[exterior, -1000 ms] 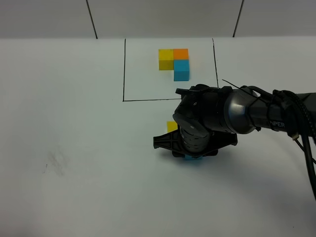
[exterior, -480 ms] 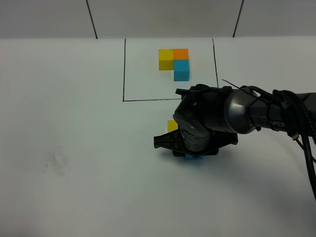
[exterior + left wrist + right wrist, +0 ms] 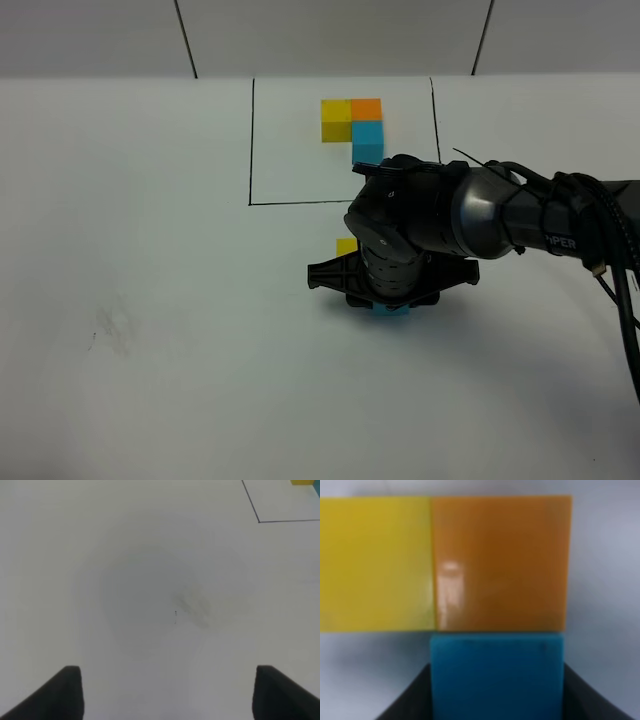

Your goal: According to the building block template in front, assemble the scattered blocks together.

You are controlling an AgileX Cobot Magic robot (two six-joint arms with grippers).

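Note:
The building block template [image 3: 352,128], an L of yellow, orange and blue cubes, sits inside a black drawn outline [image 3: 250,150] at the back. My right gripper [image 3: 497,700] is lowered over the scattered blocks in front of the outline. In the right wrist view the yellow cube [image 3: 375,562] and orange cube [image 3: 500,562] sit side by side, touching. The blue cube [image 3: 497,675] sits against the orange one, between my fingers [image 3: 410,700]. From above, only an edge of the yellow cube [image 3: 346,246] and of the blue cube [image 3: 390,312] shows; the orange one is hidden. My left gripper [image 3: 167,695] is open and empty.
A faint grey smudge [image 3: 112,330] marks the white table at the left; the left wrist view shows it [image 3: 192,607] below the gripper. The right arm's cables [image 3: 625,300] run along the right edge. A corner of the outline [image 3: 252,505] shows in the left wrist view.
My right gripper has shifted slightly toward the template, with the blue cube in it. The left arm has not moved.

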